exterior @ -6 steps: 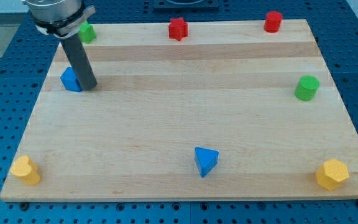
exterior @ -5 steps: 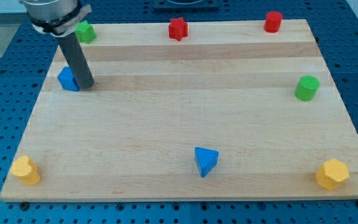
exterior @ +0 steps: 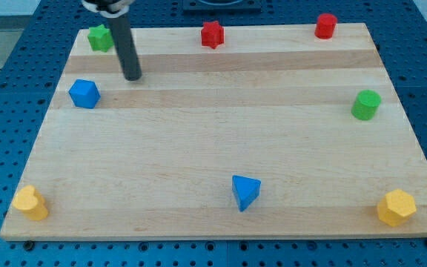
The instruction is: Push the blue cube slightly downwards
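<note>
now my tip (exterior: pixel 133 76) stands apart from the small blue cube (exterior: pixel 84 93), up and to its right, pinching nothing. judging by this, i'm lining up; next i need to get directly above the cube near the wooden board's (exterior: pixel 221 178) left edge.

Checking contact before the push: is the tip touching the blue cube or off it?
Off it. My tip rests on bare wood above and right of the blue cube, with a visible gap between them.

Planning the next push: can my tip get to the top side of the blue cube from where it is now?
Probably yes. My tip sits apart from the blue cube, up and to its right, with only bare board between. The green block sits further up, off that path.
</note>
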You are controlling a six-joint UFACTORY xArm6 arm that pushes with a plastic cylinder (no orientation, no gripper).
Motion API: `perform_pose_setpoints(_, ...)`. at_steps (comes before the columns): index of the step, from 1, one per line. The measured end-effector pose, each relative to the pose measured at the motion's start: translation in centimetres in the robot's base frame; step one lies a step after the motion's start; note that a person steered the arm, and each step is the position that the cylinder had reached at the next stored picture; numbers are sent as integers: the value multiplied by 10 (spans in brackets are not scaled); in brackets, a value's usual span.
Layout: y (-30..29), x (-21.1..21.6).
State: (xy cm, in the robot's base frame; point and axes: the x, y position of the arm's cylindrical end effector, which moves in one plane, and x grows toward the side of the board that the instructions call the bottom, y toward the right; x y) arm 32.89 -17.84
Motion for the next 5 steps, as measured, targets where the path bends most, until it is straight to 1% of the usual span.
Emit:
perform_pose_setpoints(1, -25, 14)
perform_pose_setpoints(3, -68, 16)
perform_pose_setpoints(5, -69, 30)
